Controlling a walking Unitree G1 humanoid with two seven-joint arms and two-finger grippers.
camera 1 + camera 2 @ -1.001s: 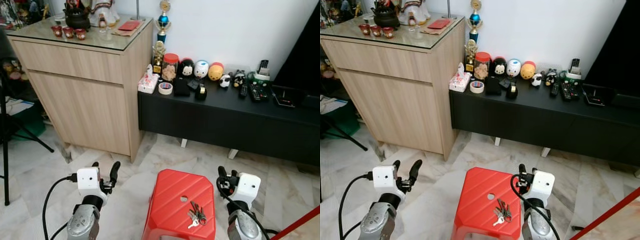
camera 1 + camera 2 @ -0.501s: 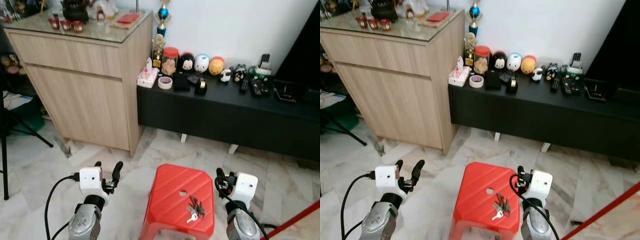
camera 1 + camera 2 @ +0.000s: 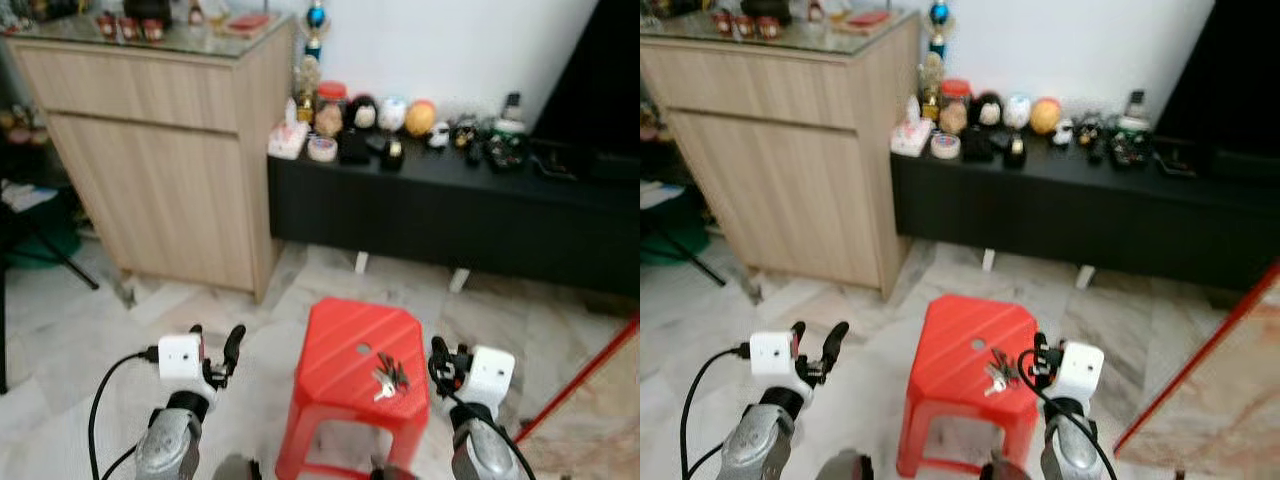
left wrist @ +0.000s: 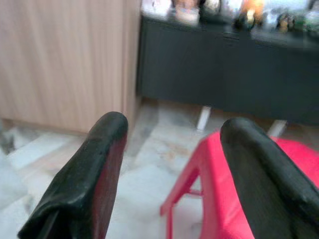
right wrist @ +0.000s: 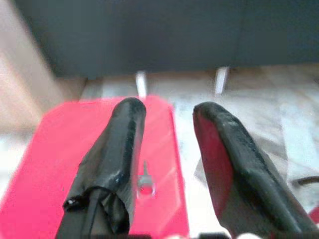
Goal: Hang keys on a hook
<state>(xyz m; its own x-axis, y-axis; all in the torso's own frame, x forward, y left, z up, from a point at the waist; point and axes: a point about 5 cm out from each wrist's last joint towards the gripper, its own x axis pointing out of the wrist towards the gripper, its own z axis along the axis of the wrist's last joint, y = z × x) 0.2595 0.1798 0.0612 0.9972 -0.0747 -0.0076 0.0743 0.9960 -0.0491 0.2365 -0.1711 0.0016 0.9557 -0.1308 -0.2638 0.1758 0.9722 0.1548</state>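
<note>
A bunch of keys (image 3: 387, 375) lies on the near right part of a red plastic stool (image 3: 345, 335) on the marble floor in front of me. My right gripper (image 3: 448, 352) hovers open just to the right of the stool, level with the keys. In the right wrist view its fingers (image 5: 124, 144) frame the stool top and one key (image 5: 144, 181) beyond them. My left gripper (image 3: 215, 333) is held open over the floor to the left of the stool. In the left wrist view, that gripper (image 4: 174, 134) has nothing between its fingers and the stool's corner (image 4: 219, 199) lies ahead.
A tall wooden cabinet (image 3: 160, 150) stands at the back left. A low black console (image 3: 450, 215) runs along the wall with jars, figurines and remotes on it. A red bar (image 3: 580, 375) slants in at the right. Tripod legs (image 3: 60, 265) stand at the far left.
The whole picture has shifted and blurred, so the camera has moved: the stool and keys sit higher and smaller, and the stool's legs now show. Both grippers keep their open pose.
</note>
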